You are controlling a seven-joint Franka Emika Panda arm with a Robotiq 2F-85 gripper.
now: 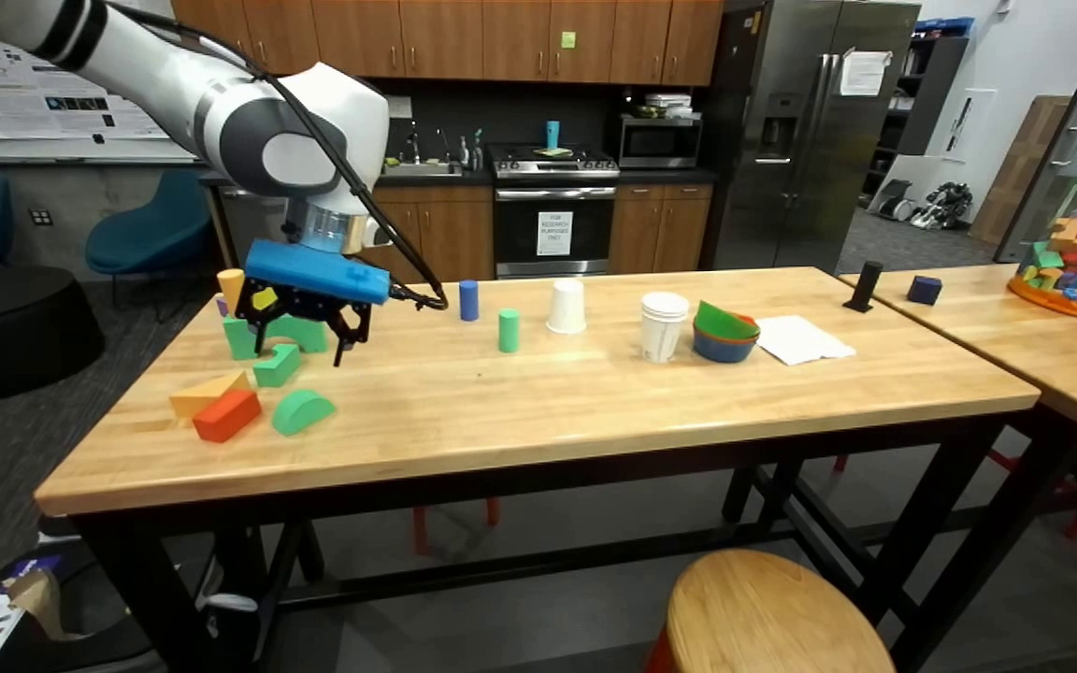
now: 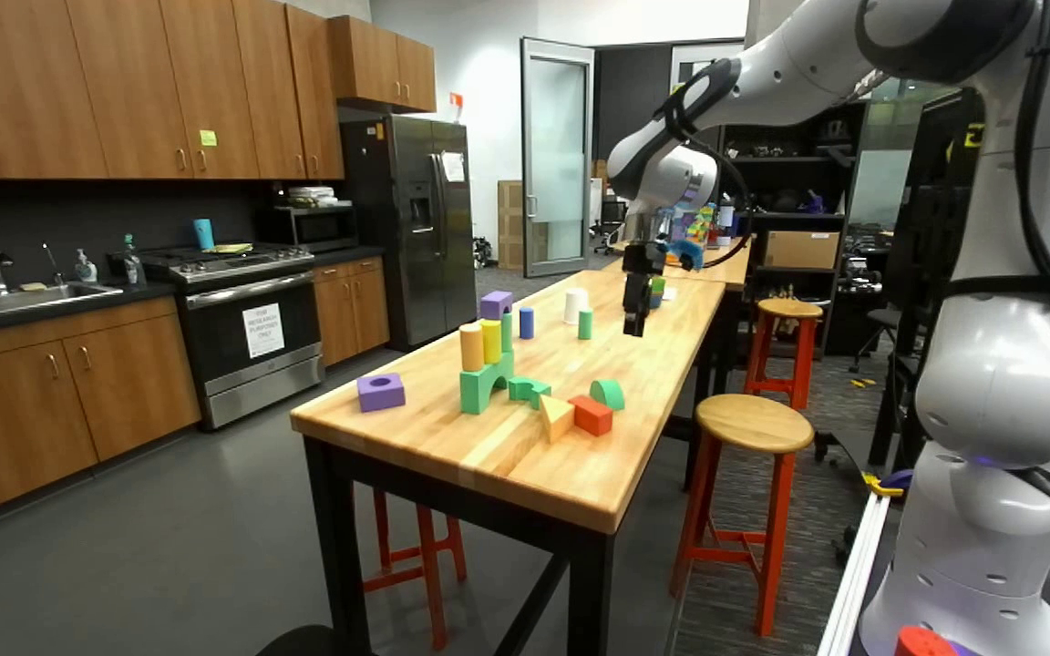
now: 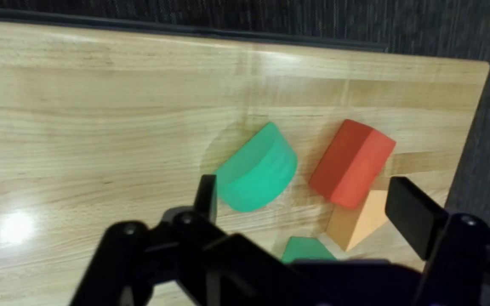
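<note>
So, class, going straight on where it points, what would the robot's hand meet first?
The hand points down, so probably the green half-round block; depth is unclear, perhaps the table beside it.

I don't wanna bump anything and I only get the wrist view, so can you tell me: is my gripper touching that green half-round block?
Observer: No. In an exterior view, a gap shows between the gripper and the green half-round block.
Operator: Phew! Is anything stacked up that I can't see?
Observer: Yes. In an exterior view, an orange cylinder stands upright on a green arch.
Operator: Ooh. And is there anything to drink from?
Observer: There is. In an exterior view, a stack of white paper cups stands beside a blue bowl.
</note>
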